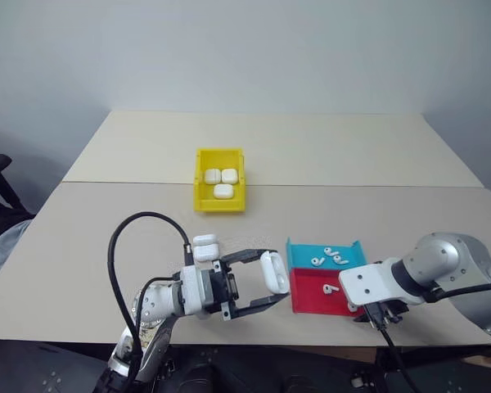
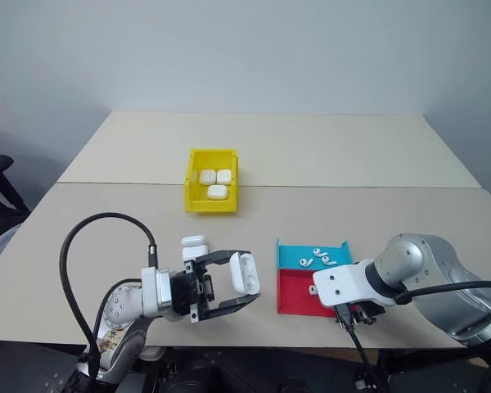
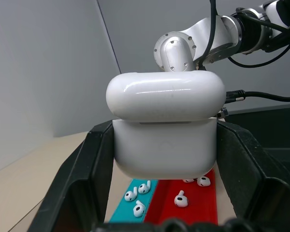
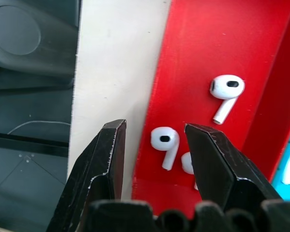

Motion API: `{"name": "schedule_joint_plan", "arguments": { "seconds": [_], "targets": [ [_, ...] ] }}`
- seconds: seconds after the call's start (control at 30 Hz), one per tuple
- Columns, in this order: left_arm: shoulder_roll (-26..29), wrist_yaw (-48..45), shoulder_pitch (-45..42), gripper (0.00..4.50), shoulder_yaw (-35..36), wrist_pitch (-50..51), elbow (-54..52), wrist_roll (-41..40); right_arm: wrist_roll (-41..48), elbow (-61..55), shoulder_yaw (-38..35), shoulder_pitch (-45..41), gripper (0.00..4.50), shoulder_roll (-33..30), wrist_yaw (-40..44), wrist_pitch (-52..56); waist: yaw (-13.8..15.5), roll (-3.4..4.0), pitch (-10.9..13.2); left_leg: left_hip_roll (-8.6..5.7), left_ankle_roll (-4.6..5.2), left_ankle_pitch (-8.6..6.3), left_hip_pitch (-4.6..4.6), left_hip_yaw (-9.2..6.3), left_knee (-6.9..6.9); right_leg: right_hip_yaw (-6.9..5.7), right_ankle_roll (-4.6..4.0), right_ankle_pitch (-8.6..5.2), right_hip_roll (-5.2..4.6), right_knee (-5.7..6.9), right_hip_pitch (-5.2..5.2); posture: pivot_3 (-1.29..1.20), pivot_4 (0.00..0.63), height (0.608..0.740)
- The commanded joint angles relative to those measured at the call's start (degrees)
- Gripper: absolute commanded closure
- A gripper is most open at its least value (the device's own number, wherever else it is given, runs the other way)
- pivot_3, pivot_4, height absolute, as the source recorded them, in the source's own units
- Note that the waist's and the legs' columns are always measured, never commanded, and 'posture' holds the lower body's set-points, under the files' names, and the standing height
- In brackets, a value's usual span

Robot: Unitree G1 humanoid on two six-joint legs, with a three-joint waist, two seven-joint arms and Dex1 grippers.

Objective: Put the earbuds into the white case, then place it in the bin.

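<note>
With the white case (image 3: 165, 129) clamped in the left gripper (image 1: 258, 283), an earbud (image 4: 165, 143) may be knocked aside by the half-open, empty right gripper (image 4: 154, 145) straddling the red tray (image 4: 203, 58) wall.

A shallow red plastic tray (image 1: 311, 293) is seen touching a shallow blue plastic tray (image 1: 299, 253) — both on a beige tabletop (image 1: 352, 155).

Left arm bent in front of the torso, forearm across to the right. Left gripper (image 1: 266, 284) roughly level, pointing right, fingers (image 3: 84, 183) clamped on both sides of the white case (image 3: 165, 129). Right arm reaches in from the right, elbow out, wrist pitched steeply down. Right gripper (image 4: 154, 159) jaws partly apart, nothing held, one finger (image 4: 208, 154) over a red tray (image 4: 193, 72).
</note>
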Motion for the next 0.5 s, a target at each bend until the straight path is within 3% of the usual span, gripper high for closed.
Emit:
{"name": "schedule_joint_plan", "arguments": {
  "seconds": [0.03,0.5],
  "targets": [
    [-0.08,-0.11,-0.28,1.59,-0.48,-1.75,-1.96,0.12,-2.38,0.27,0.53,-0.71,2.12,0.12,-0.01,-1.1,0.0,0.0,0.0,0.0,0.0,0.0,0.0,0.0,0.02,0.0,0.0,0.0,0.0,0.01,0.0,0.0,0.15,0.74],
    [0.16,0.14,0.04,1.59,-0.61,-2.07,-1.91,0.72,-6.01,3.28,1.11,-0.71,2.12,2.42,-0.52,-2.06,-0.12,0.0,0.0,0.0,0.0,0.0,0.01,-0.01,0.02,0.0,0.0,0.0,0.01,0.03,0.0,0.0,0.15,0.74]
  ]
}}
